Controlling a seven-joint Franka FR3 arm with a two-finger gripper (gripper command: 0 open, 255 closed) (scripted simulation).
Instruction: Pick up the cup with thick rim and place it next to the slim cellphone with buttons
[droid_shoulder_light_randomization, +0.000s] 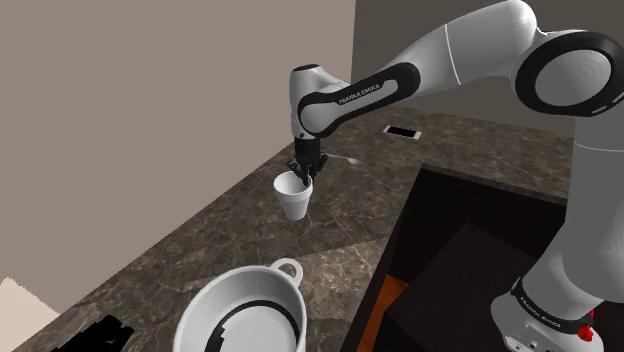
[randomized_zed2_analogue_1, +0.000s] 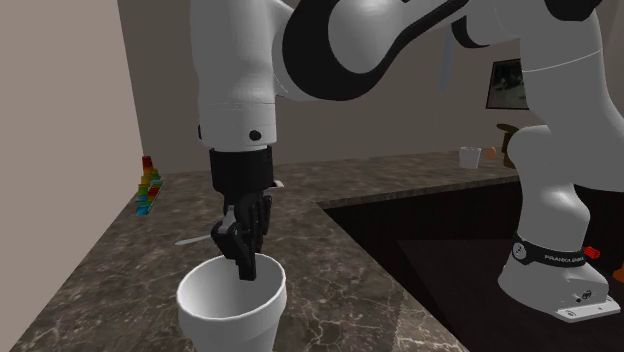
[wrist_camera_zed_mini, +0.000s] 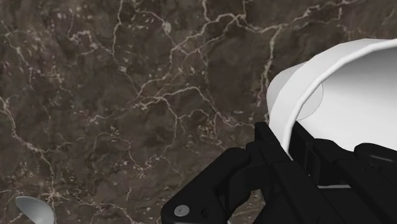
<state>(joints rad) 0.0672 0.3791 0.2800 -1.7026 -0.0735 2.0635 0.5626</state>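
High behind me, the shoulder camera looks down the worktop (droid_shoulder_light_randomization: 200, 240); the second sits low, close before my gripper (randomized_zed2_analogue_1: 245, 266); both share the cup (randomized_zed2_analogue_1: 232, 315).

The arm (droid_shoulder_light_randomization: 455, 50) was glossy white with dark joint rings and a black band lettered FRANKA EMIKA. The gripper (randomized_zed2_analogue_1: 245, 262) was all black, one silver screw (wrist_camera_zed_mini: 182, 210) on its housing.

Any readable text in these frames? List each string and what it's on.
"FRANKA EMIKA": on the arm's dark forearm band, shoulder view.
"FRANKA EMIKA": on the arm's dark base band, second exterior view, small but legible.
The framed picture on the wall is too small to read.
The cup and the cellphone show no legible text.
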